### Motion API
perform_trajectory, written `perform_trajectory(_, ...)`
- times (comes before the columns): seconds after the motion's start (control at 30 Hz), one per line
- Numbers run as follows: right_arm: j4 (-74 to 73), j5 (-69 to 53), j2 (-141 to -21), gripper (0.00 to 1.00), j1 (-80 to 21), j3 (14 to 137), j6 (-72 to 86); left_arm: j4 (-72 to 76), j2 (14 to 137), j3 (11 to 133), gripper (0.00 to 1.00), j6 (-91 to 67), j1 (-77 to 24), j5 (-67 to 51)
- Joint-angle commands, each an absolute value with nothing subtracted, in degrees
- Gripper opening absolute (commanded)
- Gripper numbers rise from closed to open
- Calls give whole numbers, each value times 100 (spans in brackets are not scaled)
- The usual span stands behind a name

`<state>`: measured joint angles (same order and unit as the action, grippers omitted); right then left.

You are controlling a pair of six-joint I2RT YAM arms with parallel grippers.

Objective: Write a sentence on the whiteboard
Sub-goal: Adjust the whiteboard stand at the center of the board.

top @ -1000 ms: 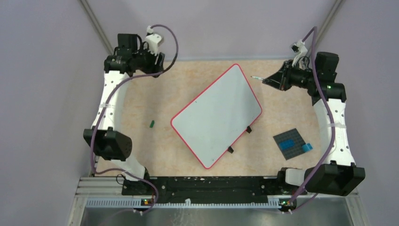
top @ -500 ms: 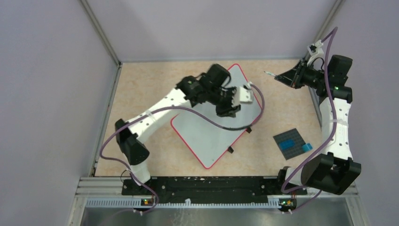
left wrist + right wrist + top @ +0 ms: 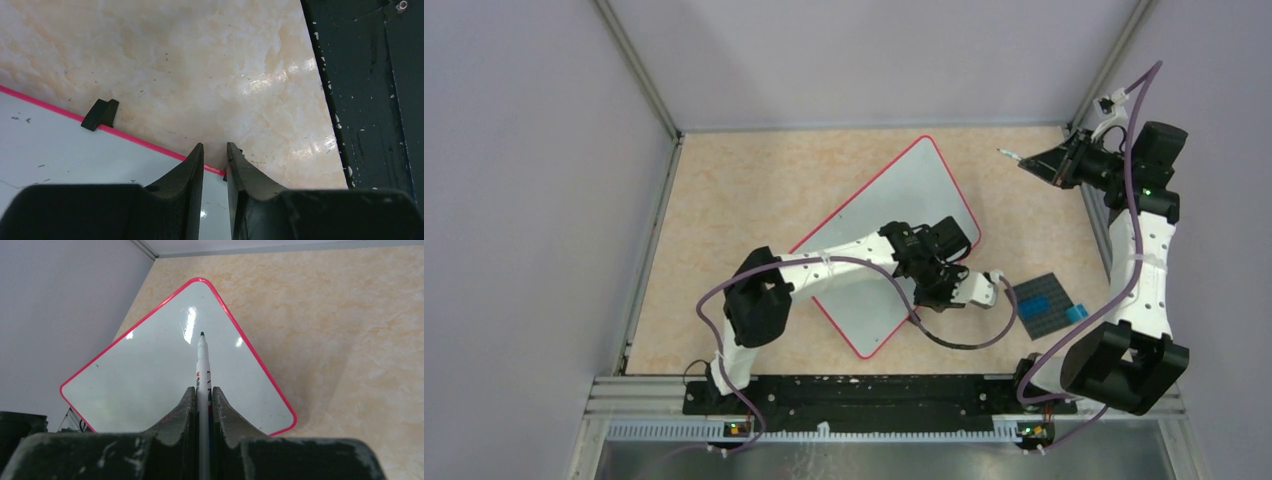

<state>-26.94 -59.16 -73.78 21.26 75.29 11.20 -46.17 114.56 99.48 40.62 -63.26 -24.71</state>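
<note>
The whiteboard (image 3: 874,225), white with a red rim, lies slanted in the middle of the table. My left arm reaches across it. My left gripper (image 3: 931,295) hangs over the board's near right rim (image 3: 140,142); its jaws stand narrowly apart and hold nothing. One black foot (image 3: 100,114) shows beside the rim, and another is partly hidden behind the right fingertip. My right gripper (image 3: 1036,165) is raised at the back right, off the board, and shut on a white marker (image 3: 202,365). The marker's uncapped dark tip points toward the whiteboard (image 3: 150,375).
A small dark grey studded plate (image 3: 1039,300) with a blue brick (image 3: 1076,313) lies right of the board, close to my left wrist. The black base rail (image 3: 370,100) runs along the near edge. Grey walls close in the left, back and right.
My left arm swung from the back left corner across the board to its near right rim. My right gripper shifted slightly to the right with the marker.
</note>
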Motion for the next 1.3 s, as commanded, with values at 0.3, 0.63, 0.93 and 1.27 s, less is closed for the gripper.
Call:
perform_trajectory(0.3,-2449,-6158,-7215,0,2146,7497,1142,-4595,12088,9631,14,4264,-6627,-1623)
perform_trajectory(0.63,-2415,-6232,-7216,0,2148,7478,1175,-4832,11800,9002,8,4422,-6627,-1586)
perform_trajectory(0.93,-2420,-6277,-7216,0,2150,7452,1174,-5133,11657,8727,5,4541,-6615,-1582)
perform_trajectory(1.27,-2532,-6404,-7215,0,2119,7524,1026,-5114,11133,8786,26,4268,-6583,-1692)
